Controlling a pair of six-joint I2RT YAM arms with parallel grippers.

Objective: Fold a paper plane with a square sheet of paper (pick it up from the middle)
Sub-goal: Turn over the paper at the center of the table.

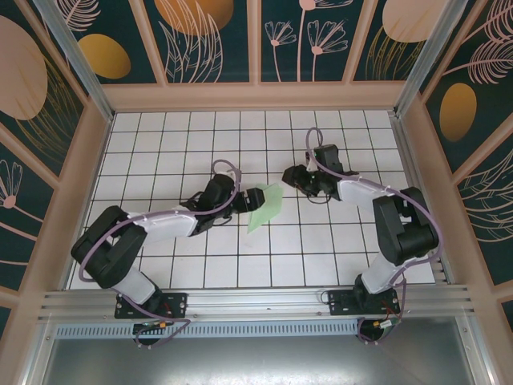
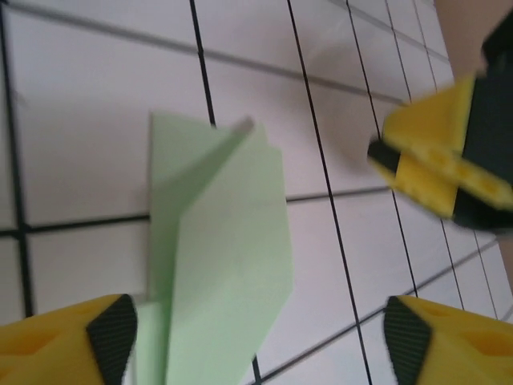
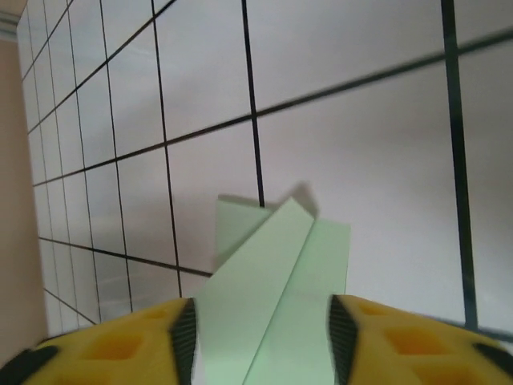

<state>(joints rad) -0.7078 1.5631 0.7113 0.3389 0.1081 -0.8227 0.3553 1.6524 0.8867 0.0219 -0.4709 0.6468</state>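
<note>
The paper plane [image 1: 267,206] is the pale mint-green sheet folded into a slim pointed shape with a raised centre flap, lying on the white grid table [image 1: 160,144] near its middle. My left gripper [image 1: 255,196] is at the plane's left edge, open wide. In the left wrist view the plane [image 2: 216,241] lies between and beyond the yellow fingers of that gripper [image 2: 260,341], nearer the left one. My right gripper [image 1: 288,177] hovers just off the plane's far right end, open. In the right wrist view the plane [image 3: 276,257] lies loose under the gap of the right gripper [image 3: 263,337].
One yellow fingertip [image 2: 433,152] of the right gripper shows at the right of the left wrist view, close over the table. Wooden walls [image 1: 417,160] enclose the table on three sides. An aluminium rail [image 1: 256,301] runs along the near edge by the arm bases.
</note>
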